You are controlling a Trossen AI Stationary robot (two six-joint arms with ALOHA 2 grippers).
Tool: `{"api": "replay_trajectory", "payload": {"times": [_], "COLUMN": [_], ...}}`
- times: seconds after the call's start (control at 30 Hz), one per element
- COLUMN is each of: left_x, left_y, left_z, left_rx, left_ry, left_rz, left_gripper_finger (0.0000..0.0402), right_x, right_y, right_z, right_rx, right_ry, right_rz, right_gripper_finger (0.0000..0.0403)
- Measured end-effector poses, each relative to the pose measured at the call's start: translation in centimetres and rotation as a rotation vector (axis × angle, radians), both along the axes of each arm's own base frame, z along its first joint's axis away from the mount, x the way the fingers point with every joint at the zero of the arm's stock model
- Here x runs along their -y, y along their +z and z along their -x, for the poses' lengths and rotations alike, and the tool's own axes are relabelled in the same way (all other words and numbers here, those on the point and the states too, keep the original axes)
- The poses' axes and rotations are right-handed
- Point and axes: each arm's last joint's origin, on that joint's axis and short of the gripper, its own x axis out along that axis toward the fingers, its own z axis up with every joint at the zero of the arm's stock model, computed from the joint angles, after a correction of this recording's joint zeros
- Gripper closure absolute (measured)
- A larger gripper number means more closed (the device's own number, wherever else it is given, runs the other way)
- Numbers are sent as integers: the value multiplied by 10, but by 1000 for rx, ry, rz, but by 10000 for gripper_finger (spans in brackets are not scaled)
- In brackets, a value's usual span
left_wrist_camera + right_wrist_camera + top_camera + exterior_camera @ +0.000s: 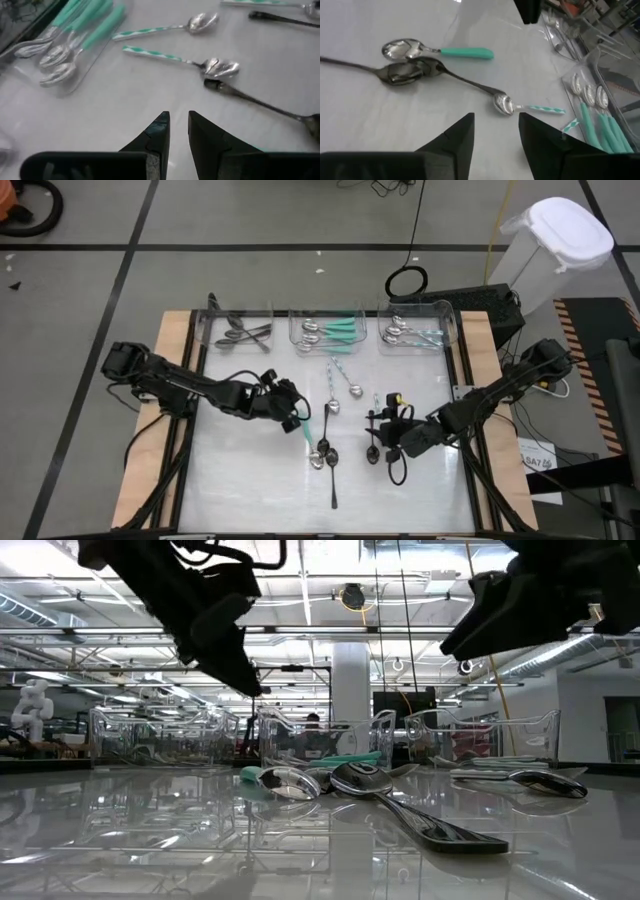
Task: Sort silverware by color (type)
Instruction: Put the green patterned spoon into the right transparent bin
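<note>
Three bins (300, 330) hold sorted silverware; your left gripper (178, 131) nearly closed, empty; right gripper (496, 131) open, empty, above loose spoons (325, 452).

Three bins are sitting in a row along the far edge of the surface (250, 500): the left bin (238, 327), the middle bin (328, 327) and the right bin (418, 326), each holding spoons. Loose spoons (330, 450) are lying in the middle of the surface, before the middle bin. The left hand (297, 416) is hanging just left of them, the right hand (385, 432) just right, with two spoons (373, 448) beside it.
</note>
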Motion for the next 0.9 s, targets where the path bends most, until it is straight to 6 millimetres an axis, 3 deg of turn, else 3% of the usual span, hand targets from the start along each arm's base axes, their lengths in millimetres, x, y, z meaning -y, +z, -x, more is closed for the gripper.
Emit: {"api": "replay_trajectory", "payload": {"times": [0.43, 0.7, 0.9], "left_x": [4, 5, 5], "left_y": [-1, -1, 0], "left_z": [-1, -1, -2], "left_rx": [-7, -4, -24], "left_ry": [-68, -76, -126], "left_rz": [58, 72, 28], "left_gripper_finger": [330, 330, 330], "right_x": [4, 8, 15], "right_y": [65, 67, 68], "right_z": [-3, -7, -12], "right_rx": [-346, -453, -435], "right_ry": [137, 376, 373], "right_rz": [59, 175, 197], "right_gripper_finger": [248, 248, 262]}}
